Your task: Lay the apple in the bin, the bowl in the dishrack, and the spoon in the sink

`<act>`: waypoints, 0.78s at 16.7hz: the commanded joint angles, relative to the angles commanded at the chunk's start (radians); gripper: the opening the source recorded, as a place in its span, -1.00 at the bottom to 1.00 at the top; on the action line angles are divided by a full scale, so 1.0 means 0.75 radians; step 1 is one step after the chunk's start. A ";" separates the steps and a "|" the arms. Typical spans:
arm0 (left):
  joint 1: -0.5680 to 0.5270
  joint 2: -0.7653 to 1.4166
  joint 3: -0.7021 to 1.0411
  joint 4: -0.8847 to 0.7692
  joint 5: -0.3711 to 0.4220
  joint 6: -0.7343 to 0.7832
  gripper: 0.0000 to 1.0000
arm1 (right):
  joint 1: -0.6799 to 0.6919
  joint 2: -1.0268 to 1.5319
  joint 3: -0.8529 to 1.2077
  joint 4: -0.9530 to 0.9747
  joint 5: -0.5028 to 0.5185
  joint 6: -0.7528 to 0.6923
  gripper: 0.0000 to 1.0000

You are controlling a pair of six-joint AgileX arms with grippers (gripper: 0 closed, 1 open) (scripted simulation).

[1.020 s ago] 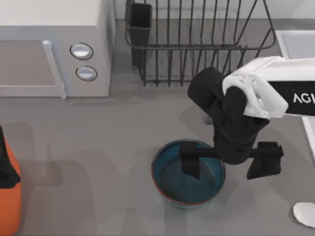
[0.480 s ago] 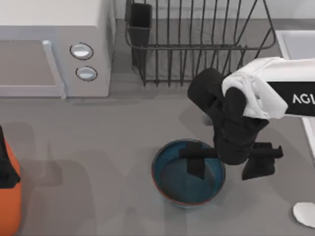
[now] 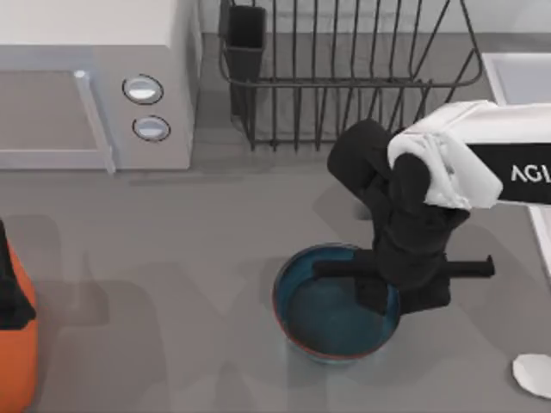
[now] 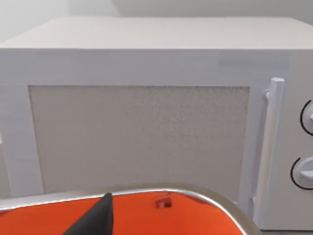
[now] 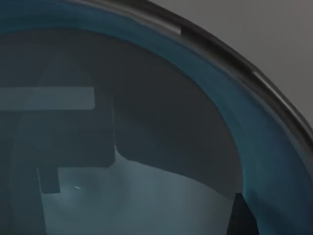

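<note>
Two arms serve this station; the right one is at work. Largest item first: the desk [image 3: 172, 258], grey, carries the microwave [image 3: 95, 86] at the top view's upper left and the dishrack [image 3: 344, 77] behind centre, its utensil cup [image 3: 245, 39] at the left corner. The sink [image 3: 521, 77] sits at the right edge. The bin [image 3: 17, 353] stands at the left edge; the left wrist view looks over its orange rim [image 4: 146, 205] toward the microwave door, so the left arm is parked above it.

The bowl [image 3: 336, 301] rests upright on the desk in front of the dishrack, near but apart from it. The right end effector [image 3: 403, 288] straddles the bowl's right-hand wall: one finger inside the teal interior, one outside, pressed together on the rim. The right wrist view looks down into the bowl [image 5: 146, 161] along its curved edge.

Handling judgement: the bowl appears rigid and glazed, therefore probably slippery and breakable. A one-sided rim pinch is likely to let it swing or tilt under its own weight. Hold firmly at the rim and lift slowly.

The spoon [image 3: 534, 374] lies at the lower right corner of the desk, partly out of frame, well apart from the bowl.
</note>
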 joint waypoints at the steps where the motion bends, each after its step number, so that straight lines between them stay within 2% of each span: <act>1: 0.000 0.000 0.000 0.000 0.000 0.000 1.00 | 0.000 0.000 0.000 0.000 0.000 0.000 -1.00; 10: 0.000 0.000 0.000 0.000 0.000 0.000 1.00 | -0.001 -0.003 0.005 -0.006 0.000 0.000 -1.00; 13: 0.000 0.000 0.000 0.000 0.000 0.000 1.00 | 0.000 -0.026 0.086 -0.102 -0.001 0.003 -1.00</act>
